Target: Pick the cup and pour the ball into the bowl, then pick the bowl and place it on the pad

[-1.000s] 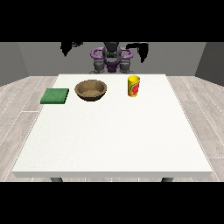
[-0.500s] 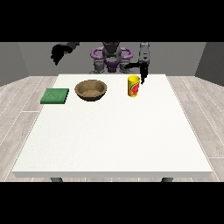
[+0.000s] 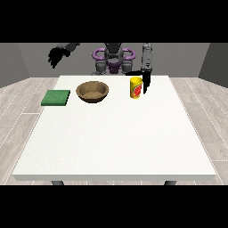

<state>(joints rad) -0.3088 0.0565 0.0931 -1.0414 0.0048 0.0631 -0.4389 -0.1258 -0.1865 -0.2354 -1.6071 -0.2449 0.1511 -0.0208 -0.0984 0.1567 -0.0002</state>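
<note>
A yellow cup (image 3: 136,87) with a red mark stands upright on the white table (image 3: 116,133), right of centre at the back. A brown wooden bowl (image 3: 92,91) sits to its left. Further left lies the flat green pad (image 3: 56,97). The hand at the view's right (image 3: 145,82) hangs straight down just beside the cup's right side, fingers pointing at the table. The hand at the view's left (image 3: 56,55) is raised high above the table's back left corner, away from all objects. No ball is in view.
The robot's torso (image 3: 114,58) stands behind the table's far edge. Grey wood floor surrounds the table on all sides.
The hand at the view's right has come down from shoulder height to the cup's right side. The hand at the view's left has swung out and slightly down to the left.
</note>
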